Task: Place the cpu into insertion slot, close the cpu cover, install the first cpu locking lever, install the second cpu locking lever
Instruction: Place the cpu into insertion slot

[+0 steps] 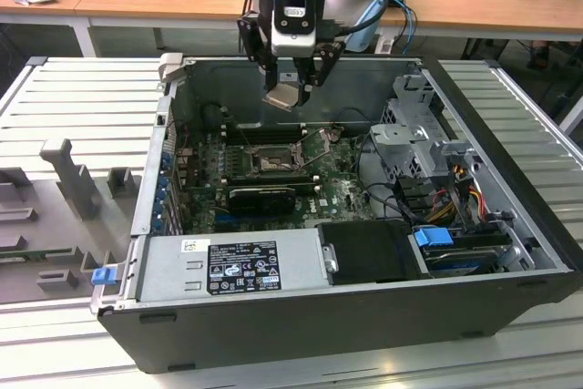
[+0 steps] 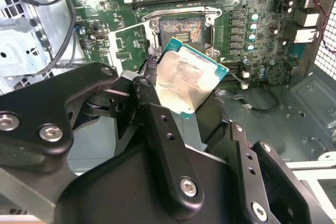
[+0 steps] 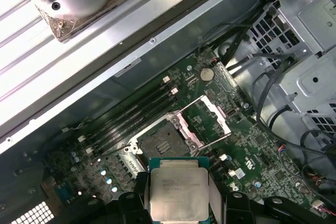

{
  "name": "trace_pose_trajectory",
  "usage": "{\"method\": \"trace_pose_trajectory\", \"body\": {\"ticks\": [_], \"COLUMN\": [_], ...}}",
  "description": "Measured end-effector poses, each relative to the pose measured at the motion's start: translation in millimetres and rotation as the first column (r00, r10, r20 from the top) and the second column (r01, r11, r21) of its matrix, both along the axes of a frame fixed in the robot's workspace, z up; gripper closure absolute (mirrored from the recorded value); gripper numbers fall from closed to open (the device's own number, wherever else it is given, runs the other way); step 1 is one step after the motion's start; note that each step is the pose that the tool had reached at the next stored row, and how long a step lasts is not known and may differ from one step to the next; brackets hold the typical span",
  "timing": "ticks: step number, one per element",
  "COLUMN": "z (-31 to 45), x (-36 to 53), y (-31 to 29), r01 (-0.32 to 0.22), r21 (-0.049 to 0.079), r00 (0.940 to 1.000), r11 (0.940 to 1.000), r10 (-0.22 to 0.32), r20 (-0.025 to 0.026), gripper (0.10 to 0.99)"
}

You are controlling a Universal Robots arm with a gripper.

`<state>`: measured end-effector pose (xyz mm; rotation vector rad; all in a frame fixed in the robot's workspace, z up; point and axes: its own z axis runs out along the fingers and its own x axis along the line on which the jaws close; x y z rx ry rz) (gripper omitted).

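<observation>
Exterior view: gripper over the far part of the open computer case, closed down to chip width and clamped on the cpu. Chip held by opposite edges, tilted, well above the motherboard. Insertion slot below and nearer the camera, bare, nothing seated

Second wrist view: cpu in the grip, pale metal top toward the camera, green edge showing, cocked at an angle to the insertion slot. Slot open, contact field exposed. Cpu cover flipped back beside the slot, off the opening

First wrist view: cpu pinned between the fingers, one on each side. Insertion slot ahead of it, apart, no contact. Cpu cover swung open off the slot's side; locking lever looks unlatched

Judgement: step one of four in hand, carrying the chip to the socket. Nothing done yet on cover or levers, going by the open frame and bare slot

Next move probably calls for:
- levelling the chip
- squaring its edges to the socket rim
- checking corner orientation, cannot tell from here
- centring over the opening, then a slow straight descent with no side load on the contacts
- letting go only once flat in the recess
</observation>
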<state>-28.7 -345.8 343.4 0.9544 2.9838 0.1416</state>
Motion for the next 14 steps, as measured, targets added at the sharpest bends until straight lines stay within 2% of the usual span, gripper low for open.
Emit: {"method": "trace_pose_trajectory", "body": {"ticks": [14], "z": [-2.0], "x": [0.0], "y": [0.1], "r01": [0.065], "r21": [-0.001], "r00": [0.9979], "r11": [0.9979], "r10": [-0.065], "r20": [0.0002], "gripper": [0.545]}}
